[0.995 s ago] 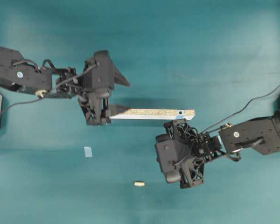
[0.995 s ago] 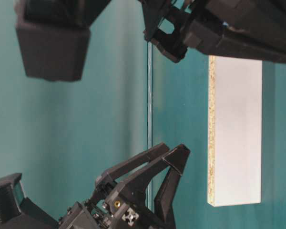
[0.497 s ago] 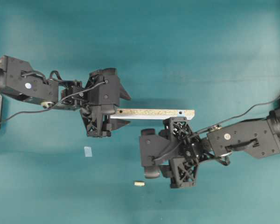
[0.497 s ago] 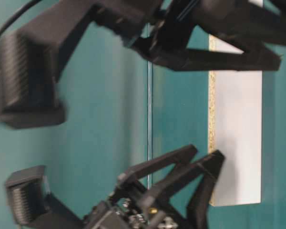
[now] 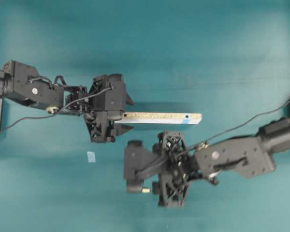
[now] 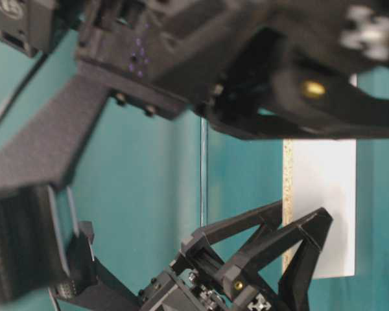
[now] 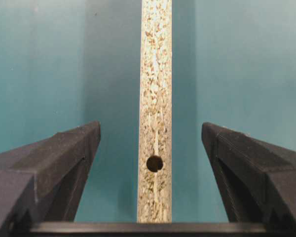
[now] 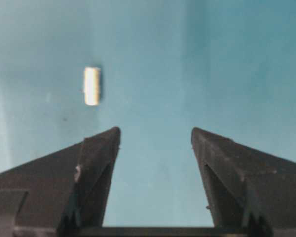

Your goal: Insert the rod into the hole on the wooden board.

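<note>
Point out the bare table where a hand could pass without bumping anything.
Bare: the whole stretch above the board, and the bottom-left corner below the small blue square. Crowded: the middle, where the open left gripper straddles the board's end and the open right gripper hangs by the rod.

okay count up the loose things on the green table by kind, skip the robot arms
wooden board: 1
rod: 1
small pale-blue square: 1
Total: 3
</note>
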Controlling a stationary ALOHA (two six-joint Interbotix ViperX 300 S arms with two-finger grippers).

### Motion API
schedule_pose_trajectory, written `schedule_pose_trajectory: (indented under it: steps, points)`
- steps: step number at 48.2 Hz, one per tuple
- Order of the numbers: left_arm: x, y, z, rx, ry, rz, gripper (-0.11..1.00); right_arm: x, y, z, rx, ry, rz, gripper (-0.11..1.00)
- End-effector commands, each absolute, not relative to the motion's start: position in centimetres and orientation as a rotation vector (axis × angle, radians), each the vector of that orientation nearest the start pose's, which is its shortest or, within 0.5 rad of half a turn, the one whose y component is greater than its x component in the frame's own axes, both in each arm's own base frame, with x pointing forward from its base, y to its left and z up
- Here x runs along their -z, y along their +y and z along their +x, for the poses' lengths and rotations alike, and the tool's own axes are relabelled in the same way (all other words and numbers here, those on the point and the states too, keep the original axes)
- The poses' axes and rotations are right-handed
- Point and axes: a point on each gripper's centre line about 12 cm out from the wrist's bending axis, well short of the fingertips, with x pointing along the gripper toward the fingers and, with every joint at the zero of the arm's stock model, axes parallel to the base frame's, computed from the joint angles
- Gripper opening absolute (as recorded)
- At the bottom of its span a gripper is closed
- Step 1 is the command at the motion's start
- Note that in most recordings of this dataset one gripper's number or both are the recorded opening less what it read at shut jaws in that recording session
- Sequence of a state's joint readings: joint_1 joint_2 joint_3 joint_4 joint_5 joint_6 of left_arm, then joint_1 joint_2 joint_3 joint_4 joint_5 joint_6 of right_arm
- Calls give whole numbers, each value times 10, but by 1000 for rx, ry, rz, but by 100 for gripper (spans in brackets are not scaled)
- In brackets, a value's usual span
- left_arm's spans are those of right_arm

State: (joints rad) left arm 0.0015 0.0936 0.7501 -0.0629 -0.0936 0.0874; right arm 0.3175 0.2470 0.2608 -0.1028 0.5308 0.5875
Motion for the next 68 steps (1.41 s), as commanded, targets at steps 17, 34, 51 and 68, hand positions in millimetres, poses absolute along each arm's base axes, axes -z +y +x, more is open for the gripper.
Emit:
schedule_pose_trajectory:
  steps: [17,34,51,68]
  points:
    - [-118,0,374,8,735,34,95,-161,155,462,30,1095,242,68]
    - [-121,0,376,6,727,29,95,-161,167,478,30,1107,239,68]
    - [-121,0,376,4,730,25,95,-146,174,480,37,1135,243,68]
    - [-121,0,375,4,730,24,95,-143,175,481,37,1129,251,68]
